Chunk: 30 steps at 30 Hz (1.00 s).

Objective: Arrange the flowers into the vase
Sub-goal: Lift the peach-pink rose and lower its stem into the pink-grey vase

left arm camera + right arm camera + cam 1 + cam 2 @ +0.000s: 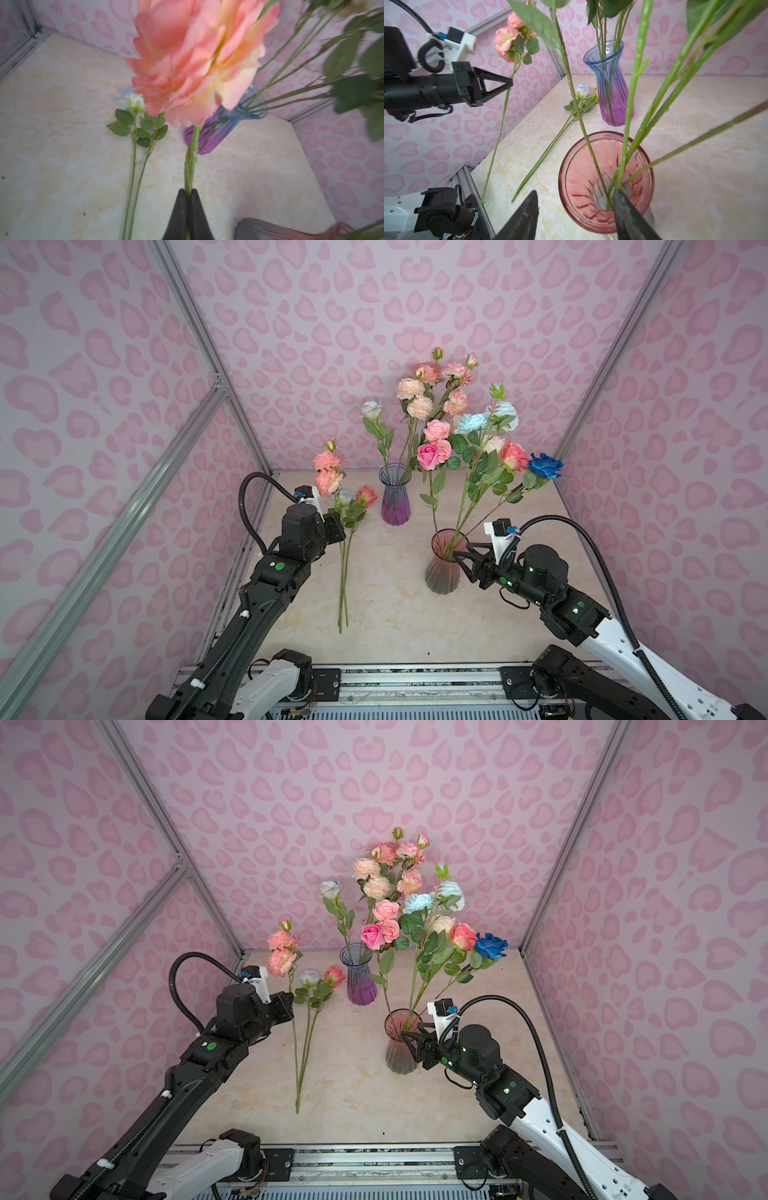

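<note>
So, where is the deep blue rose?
In both top views the deep blue rose is the rightmost bloom, next to a coral rose, on a stem leaning from the pink vase.

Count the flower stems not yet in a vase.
3. One pink peony-like stem is clamped in the left gripper; two lie side by side on the table beside the purple vase: a pale blue-white rose and a pink-red rose. None seems hidden.

Soft, even light, faint shadows, dark corners in both top views; the large salmon-pink fabric bloom [197, 62] is blurred.
</note>
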Motion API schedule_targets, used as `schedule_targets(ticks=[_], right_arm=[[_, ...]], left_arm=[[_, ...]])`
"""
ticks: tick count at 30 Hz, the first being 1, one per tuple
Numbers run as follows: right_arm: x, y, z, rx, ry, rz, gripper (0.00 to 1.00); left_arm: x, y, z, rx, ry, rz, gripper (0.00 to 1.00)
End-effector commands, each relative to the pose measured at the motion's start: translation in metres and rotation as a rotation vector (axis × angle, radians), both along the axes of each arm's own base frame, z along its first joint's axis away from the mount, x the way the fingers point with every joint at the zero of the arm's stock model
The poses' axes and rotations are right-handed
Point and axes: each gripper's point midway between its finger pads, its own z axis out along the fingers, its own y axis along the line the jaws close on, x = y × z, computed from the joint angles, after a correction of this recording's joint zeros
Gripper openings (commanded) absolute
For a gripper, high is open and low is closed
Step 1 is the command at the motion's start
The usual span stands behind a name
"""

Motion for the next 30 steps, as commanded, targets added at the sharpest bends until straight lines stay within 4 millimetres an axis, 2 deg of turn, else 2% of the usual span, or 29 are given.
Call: schedule_targets(ticks=[1, 2, 5, 9, 11, 14, 17, 20, 26, 30], right_arm=[[0.003, -0.009, 0.004, -0.044, -0.037, -0.042, 0.59], [0.003, -0.011, 0.007, -0.047, -0.041, -0.051, 0.59], [0.004, -0.016, 0.010, -0.038, -0.048, -0.077, 0.59], [0.004, -0.027, 0.014, -0.033, -0.055, -0.128, 0.60], [0.003, -0.033, 0.017, -0.035, -0.068, -0.149, 0.60], [0.001, -0.040, 0.022, -0.024, -0.082, -0.178, 0.61], [0.004, -0.050, 0.018, -0.008, -0.077, -0.235, 0.61], [0.007, -0.061, 0.011, -0.002, -0.055, -0.292, 0.61], [0.007, -0.073, 0.005, 0.003, -0.032, -0.336, 0.61], [0.008, -0.075, 0.001, 0.014, -0.020, -0.338, 0.61]], left_arm=[[-0.021, -0.017, 0.082, 0.008, -0.266, -0.075, 0.03], [-0.032, -0.027, 0.104, 0.010, -0.343, -0.107, 0.03], [-0.064, -0.054, 0.155, 0.007, -0.535, -0.219, 0.03], [-0.098, -0.073, 0.211, -0.013, -0.689, -0.331, 0.03], [-0.116, -0.089, 0.232, -0.046, -0.794, -0.416, 0.03], [-0.132, -0.121, 0.249, -0.073, -0.895, -0.513, 0.03], [-0.147, -0.155, 0.262, -0.122, -1.002, -0.587, 0.03], [-0.153, -0.176, 0.274, -0.188, -1.093, -0.606, 0.03], [-0.144, -0.202, 0.289, -0.279, -1.152, -0.585, 0.03], [-0.125, -0.219, 0.279, -0.307, -1.094, -0.551, 0.03]])
